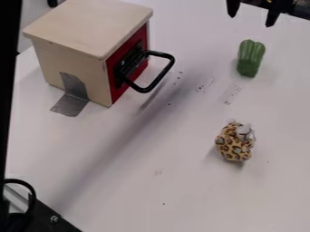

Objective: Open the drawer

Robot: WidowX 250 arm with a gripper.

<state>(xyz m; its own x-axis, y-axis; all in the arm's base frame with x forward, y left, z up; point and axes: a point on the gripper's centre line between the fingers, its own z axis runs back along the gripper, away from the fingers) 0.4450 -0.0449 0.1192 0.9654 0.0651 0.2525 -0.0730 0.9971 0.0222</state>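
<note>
The drawer (119, 93) is set in the side of the wooden box (84, 25), and its red front looks flush, so I judge it shut. Its black handle (167, 70) juts out from that front over the bench (181, 195), a loop with open space inside it. Grey tape (75, 85) runs from the wall of the box down to the bench, presumably to hold it in place. Out from the box, on the handle's side, lies a green pepper (250, 58); a leopard-spotted toy (234, 142) sits farther toward the near edge. The pincer (252, 15) is beyond the pepper as seen from the box, well apart from the handle, its fingers spread with nothing between them.

The step in hand, as I see it, is reaching the handle. Best to pass above the pepper, come down with a finger inside the loop or close on its outer bar, and then draw straight away from the box, square to the red front. A slanting pull might jam the drawer or strain the tape; a slow, level one should serve better.
</note>
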